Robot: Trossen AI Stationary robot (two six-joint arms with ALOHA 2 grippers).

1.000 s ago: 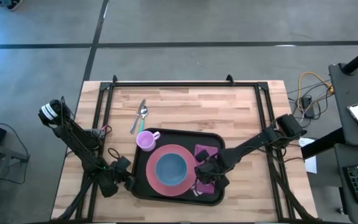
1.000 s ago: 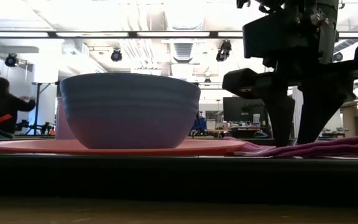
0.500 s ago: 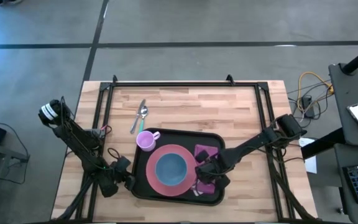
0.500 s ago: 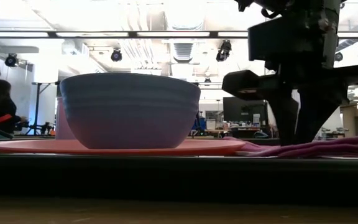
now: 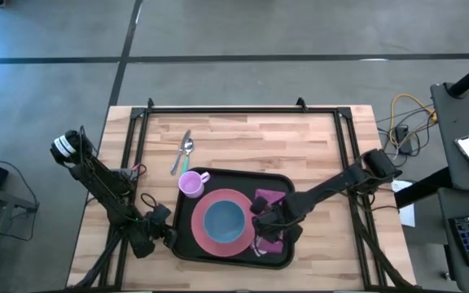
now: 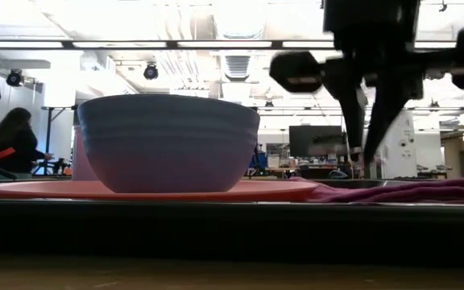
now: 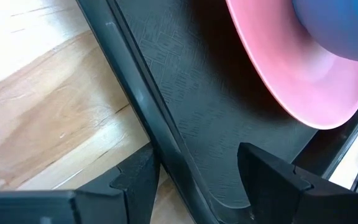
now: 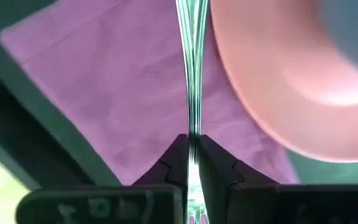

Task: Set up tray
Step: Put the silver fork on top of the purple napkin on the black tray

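The right arm reaches in from the table's right edge, its right pincer (image 5: 269, 221) low over the purple napkin (image 5: 269, 198) beside the pink plate (image 5: 198, 236). The right wrist view shows what the overhead hides: the fingers (image 8: 178, 158) are pressed together on a thin shiny utensil handle (image 8: 192, 74) standing edge-on above the napkin. The left arm waits at the tray's near-left corner, its left pincer (image 7: 194, 171) half open with the raised rim between its fingers. The tray (image 5: 287, 183) is black, rectangular with rounded corners, on the near middle of the wooden table (image 5: 243, 138), carrying plate, blue bowl (image 5: 222, 220) and napkin
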